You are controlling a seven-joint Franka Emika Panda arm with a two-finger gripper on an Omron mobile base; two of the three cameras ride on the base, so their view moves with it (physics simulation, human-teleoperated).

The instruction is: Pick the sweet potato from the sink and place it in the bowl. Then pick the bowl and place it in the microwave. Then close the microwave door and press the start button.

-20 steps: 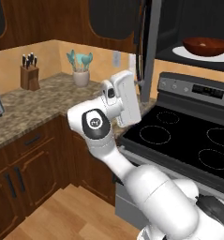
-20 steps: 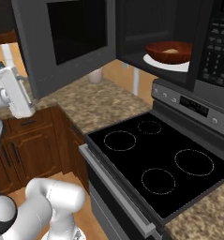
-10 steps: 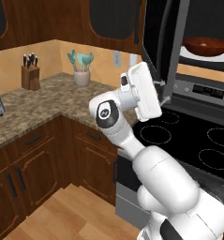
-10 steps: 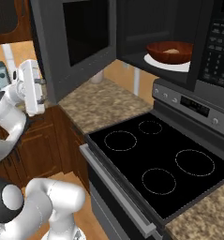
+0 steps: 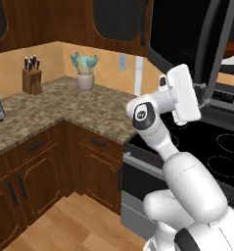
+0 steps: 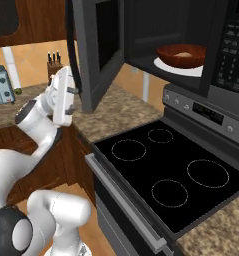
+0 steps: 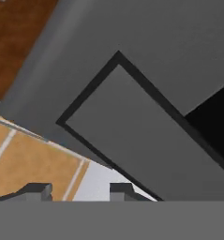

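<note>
**Gripper at the outer face of the half-open microwave door**

Bowl (image 6: 181, 55) sits on the white turntable plate (image 6: 178, 68) inside the microwave (image 6: 211, 45), near the middle of the cavity, with something pale lying in it that may be the sweet potato; it is too small to tell for certain. The microwave door (image 6: 98, 47) stands partly swung out from its hinge on the left edge of the cavity, its dark window facing away from the oven.

The gripper (image 6: 77, 91) is raised at the lower outer edge of the door, the white hand (image 5: 184, 94) just beside the panel. In the hand view the two finger tips (image 7: 37, 191) stand apart with nothing between them, so the jaws are open and empty, pointing at the grey door face with its dark-framed window.

Below the microwave lies the stove (image 6: 166, 170) with its black top and four ring burners. On the counter (image 5: 64, 105) to the left, a knife block (image 5: 31, 76) and a utensil holder (image 5: 85, 73) stand against the back wall, well apart, and a toaster (image 6: 1, 85) rests near the far left edge.
</note>
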